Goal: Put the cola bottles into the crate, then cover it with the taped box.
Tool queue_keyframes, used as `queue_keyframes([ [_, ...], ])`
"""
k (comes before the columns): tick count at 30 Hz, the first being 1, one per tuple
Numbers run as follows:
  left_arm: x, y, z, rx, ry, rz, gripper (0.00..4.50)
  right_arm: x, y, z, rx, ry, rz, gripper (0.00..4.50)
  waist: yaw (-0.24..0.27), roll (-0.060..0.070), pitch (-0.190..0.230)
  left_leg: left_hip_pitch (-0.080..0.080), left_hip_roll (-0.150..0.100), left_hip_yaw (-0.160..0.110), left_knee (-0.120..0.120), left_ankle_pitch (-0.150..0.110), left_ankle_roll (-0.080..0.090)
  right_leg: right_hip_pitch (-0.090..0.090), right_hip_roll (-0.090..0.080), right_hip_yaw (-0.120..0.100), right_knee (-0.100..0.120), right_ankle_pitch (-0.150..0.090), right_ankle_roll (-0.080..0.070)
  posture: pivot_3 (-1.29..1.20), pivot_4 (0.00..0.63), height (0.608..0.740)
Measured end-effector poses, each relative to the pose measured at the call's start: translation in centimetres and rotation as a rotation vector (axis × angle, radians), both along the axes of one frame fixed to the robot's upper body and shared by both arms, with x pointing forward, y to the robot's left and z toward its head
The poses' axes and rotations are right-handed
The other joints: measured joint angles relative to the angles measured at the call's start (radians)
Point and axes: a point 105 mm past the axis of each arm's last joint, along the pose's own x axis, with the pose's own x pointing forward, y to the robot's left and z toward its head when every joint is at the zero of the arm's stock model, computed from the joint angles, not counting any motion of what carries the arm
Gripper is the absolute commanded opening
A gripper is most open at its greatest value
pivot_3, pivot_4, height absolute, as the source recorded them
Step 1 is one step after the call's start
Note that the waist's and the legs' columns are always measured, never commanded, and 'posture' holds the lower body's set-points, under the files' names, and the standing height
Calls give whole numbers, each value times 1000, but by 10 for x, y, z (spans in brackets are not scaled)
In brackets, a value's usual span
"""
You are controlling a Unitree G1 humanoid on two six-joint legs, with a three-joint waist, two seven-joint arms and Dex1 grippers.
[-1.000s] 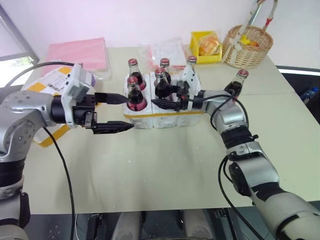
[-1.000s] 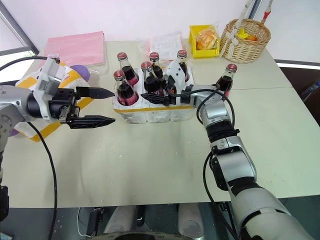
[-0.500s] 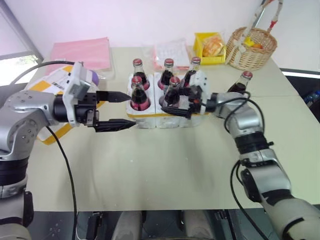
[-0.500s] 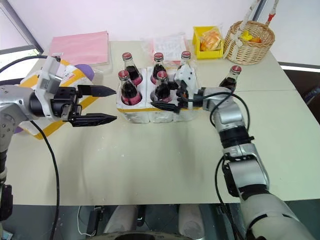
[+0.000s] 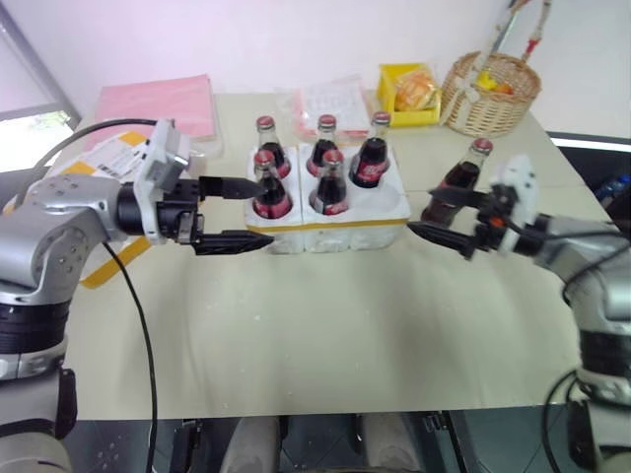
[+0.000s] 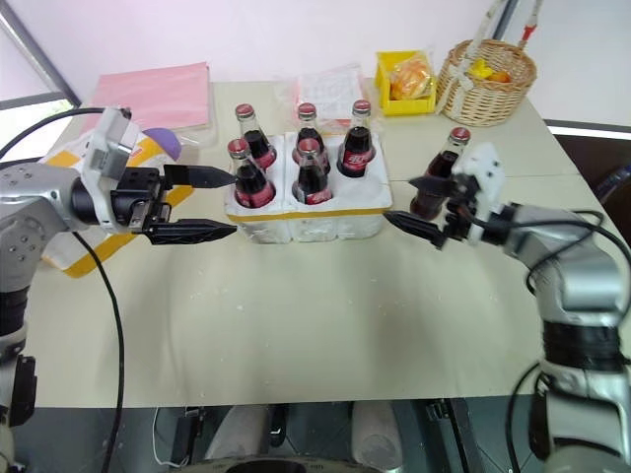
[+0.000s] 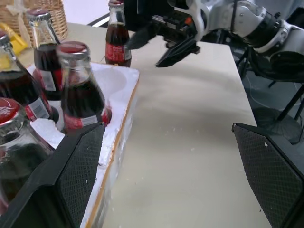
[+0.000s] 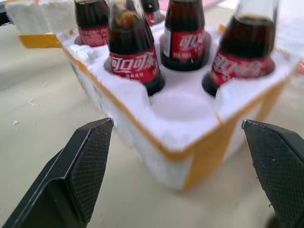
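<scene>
Standing upright on the bench (image 5: 325,325) just behind the right gripper (image 5: 441,215), whose fingers are spread and empty, the last cola bottle (image 5: 455,185) is that arm's to take; the crate (image 5: 335,223) keeps one near-right well free; left gripper (image 5: 244,213) gapes beside its left end.

Crate (image 8: 180,142) dead ahead, five bottles (image 8: 133,52) seated in wells, one near-corner well empty; fingers (image 8: 80,166) spread wide, holding nothing.
</scene>
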Motion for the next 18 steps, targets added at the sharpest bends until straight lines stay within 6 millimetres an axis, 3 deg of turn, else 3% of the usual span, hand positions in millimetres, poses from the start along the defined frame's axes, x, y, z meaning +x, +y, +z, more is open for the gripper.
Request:
queue_keyframes([
  [2, 2, 2, -1, -5, 11, 6, 4500, -9, -16, -4, -2, 22, -70, 4442, 9, 0, 0, 0, 0, 1, 1, 0, 0, 0, 0, 0, -1, 0, 0, 0, 150, 738],
  [7, 4, -2, 1, 7, 2, -5, 4500, -8, -42, 0, -8, -3, -218, 4442, 14, 0, 0, 0, 0, 2, 3, 0, 0, 1, 0, 1, -1, -1, -1, 0, 150, 738],
  [13, 4, -2, 2, 7, 0, -5, 4500, 7, -74, -10, -1, 2, -390, 4442, 16, 0, 0, 0, 0, 2, 2, 0, 0, 1, 0, 1, -2, 0, 0, 0, 150, 738],
  [18, 2, -5, 3, 8, -5, -13, 4500, 28, -75, -8, 49, -37, -460, 4442, 12, 0, 0, 0, 0, 2, 1, 0, 0, 1, 0, 1, -2, 0, 0, 0, 150, 738],
])
